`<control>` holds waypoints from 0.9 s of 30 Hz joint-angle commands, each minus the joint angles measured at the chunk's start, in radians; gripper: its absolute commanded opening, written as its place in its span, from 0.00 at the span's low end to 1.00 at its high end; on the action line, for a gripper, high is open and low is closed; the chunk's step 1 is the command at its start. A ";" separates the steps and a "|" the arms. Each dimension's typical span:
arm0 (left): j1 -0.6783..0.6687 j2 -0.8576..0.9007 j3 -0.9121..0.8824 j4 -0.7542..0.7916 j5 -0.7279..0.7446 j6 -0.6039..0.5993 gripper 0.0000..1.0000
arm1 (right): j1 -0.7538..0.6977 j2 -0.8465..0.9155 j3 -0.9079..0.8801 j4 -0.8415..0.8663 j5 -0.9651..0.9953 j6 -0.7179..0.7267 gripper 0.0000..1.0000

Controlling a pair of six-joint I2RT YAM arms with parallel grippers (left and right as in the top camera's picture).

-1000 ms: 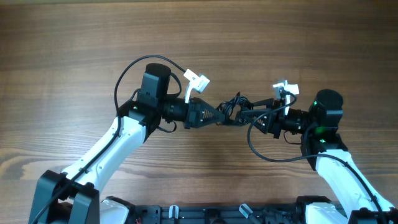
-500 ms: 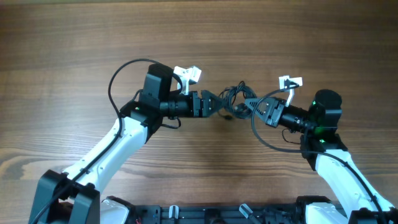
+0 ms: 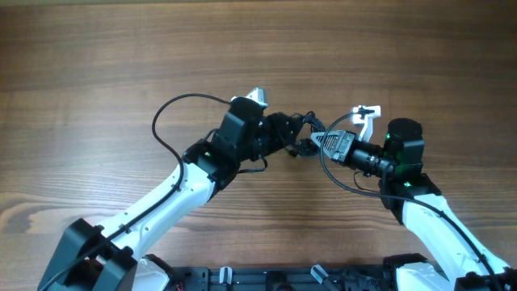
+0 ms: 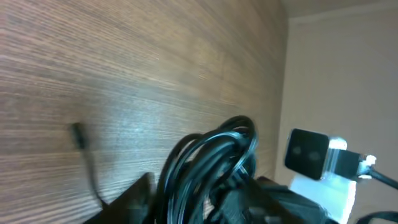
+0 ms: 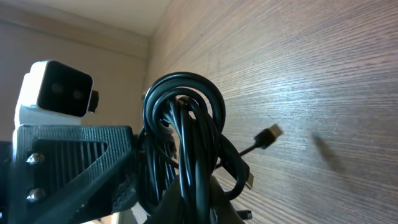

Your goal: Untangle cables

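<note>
The cables [image 3: 304, 129] are a bunch of thin dark loops held above the table between the two arms. My right gripper [image 3: 317, 144] is shut on several strands at the bunch's right side; in the right wrist view the loops [image 5: 183, 124] rise straight out of my right gripper [image 5: 194, 194]. Two small plug ends [image 5: 268, 133] stick out to the right. My left gripper [image 3: 288, 134] stands open with the bunch [image 4: 211, 162] between its jaws. One loose end [image 4: 79, 134] trails over the wood.
The wooden table [image 3: 97, 65] stretches on all sides. The left arm's thick black cable [image 3: 166, 113] arcs out behind its wrist, and the right arm's own cable [image 3: 333, 174] loops below its gripper. The left wrist camera [image 5: 56, 90] sits close beside the bunch.
My left gripper opened partway, turned and moved forward, now straddling the bunch. My right gripper shut on the cables and shifted slightly left.
</note>
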 commanded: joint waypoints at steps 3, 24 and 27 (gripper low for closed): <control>-0.005 0.020 0.006 -0.129 -0.093 -0.156 0.75 | 0.007 -0.010 0.004 0.004 0.103 0.044 0.05; -0.030 0.119 0.006 0.032 0.013 -0.407 0.27 | 0.007 -0.010 0.004 0.003 0.079 0.125 0.05; -0.042 0.119 0.006 0.032 0.011 -0.407 0.39 | 0.007 -0.010 0.004 0.004 0.079 0.149 0.05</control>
